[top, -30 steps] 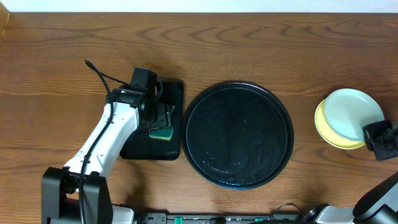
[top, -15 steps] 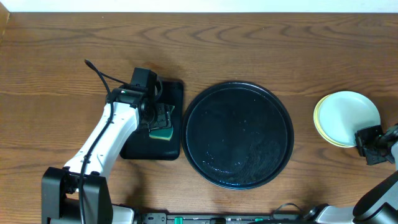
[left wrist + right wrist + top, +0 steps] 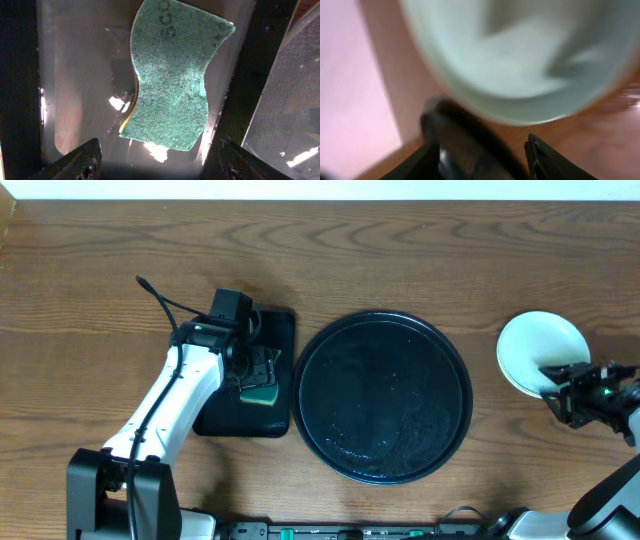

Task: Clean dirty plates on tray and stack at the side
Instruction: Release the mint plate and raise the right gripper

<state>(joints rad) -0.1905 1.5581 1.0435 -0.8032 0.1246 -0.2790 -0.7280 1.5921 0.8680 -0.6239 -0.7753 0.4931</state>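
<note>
The round black tray lies at the table's centre, wet and with nothing on it. To its right a pale mint plate sits on the wood. My right gripper is at the plate's lower right edge. In the right wrist view the blurred plate fills the top, and my right gripper is open with a blurred dark object showing between its fingers. My left gripper hangs open over a green sponge without touching it.
The sponge lies in a small rectangular black tray holding water, just left of the round tray. The left arm reaches over it. The table's right edge is close behind the right gripper.
The right gripper has opened and slid left against the plate. The plate now sits further left and up, and the yellow rim beneath it is no longer seen. The left arm is still.
</note>
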